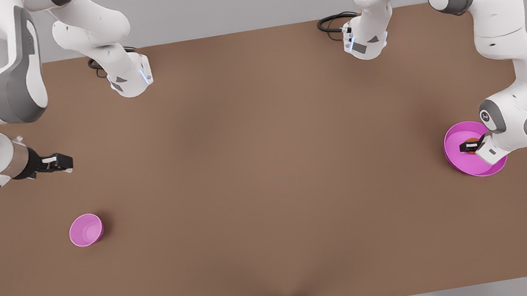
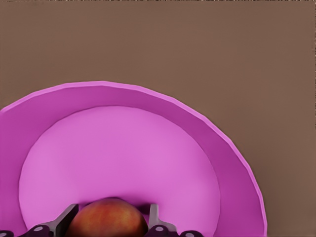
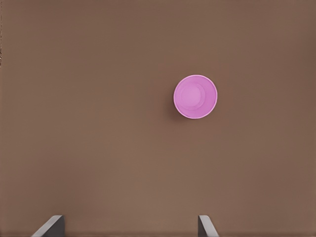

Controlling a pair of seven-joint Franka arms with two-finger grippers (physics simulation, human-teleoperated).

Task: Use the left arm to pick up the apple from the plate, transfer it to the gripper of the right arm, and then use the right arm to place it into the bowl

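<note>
Orange-red apple [image 2: 107, 218] between left jaws

A: Where is the left gripper [image 1: 468, 145]?
B: On the front view's right, its arm bent steeply down, the fingers [image 2: 63, 220] set on either side of the apple [image 2: 107, 218].
A: And the right gripper [image 1: 62, 162]?
B: On the front view's left, held level above the table, fingers [image 3: 52, 225] spread wide apart, waiting.

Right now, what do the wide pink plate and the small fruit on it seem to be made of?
The wide magenta-pink plate looks like matte plastic: uniform colour, no glare. The small round orange-red apple, between the left pincer's fingers, shows smooth, faintly glossy skin; real or imitation is unclear.
</note>
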